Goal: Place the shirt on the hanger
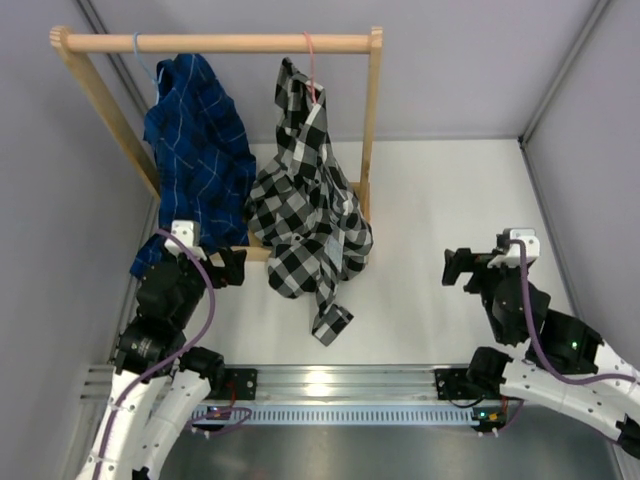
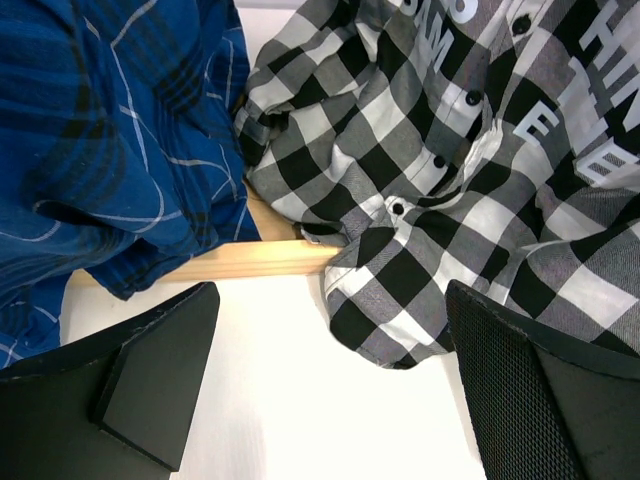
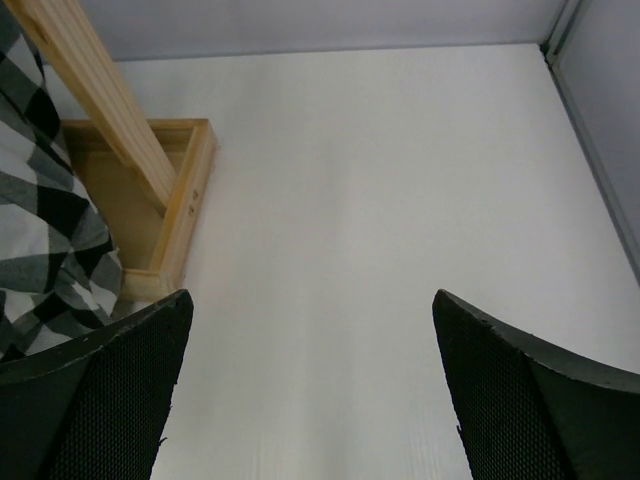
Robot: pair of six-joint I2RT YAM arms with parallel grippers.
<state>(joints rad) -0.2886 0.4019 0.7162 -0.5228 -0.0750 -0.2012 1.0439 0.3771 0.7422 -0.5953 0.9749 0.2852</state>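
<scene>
The black-and-white check shirt [image 1: 305,200] hangs from the pink wire hanger [image 1: 311,62], whose hook is over the wooden rail [image 1: 220,43]. Its hem and a sleeve trail onto the table. In the left wrist view the shirt [image 2: 450,170] fills the upper right, its lowest fold close to the right finger. My left gripper [image 1: 228,266] is open and empty, just left of the shirt's lower edge. My right gripper [image 1: 458,266] is open and empty over bare table, well right of the shirt. The right wrist view shows a shirt edge [image 3: 45,250] at far left.
A dark blue grid shirt [image 1: 195,150] hangs on a light blue hanger [image 1: 143,60] at the rack's left. The wooden rack's base frame [image 3: 180,210] rests on the white table. Grey walls enclose the table on three sides.
</scene>
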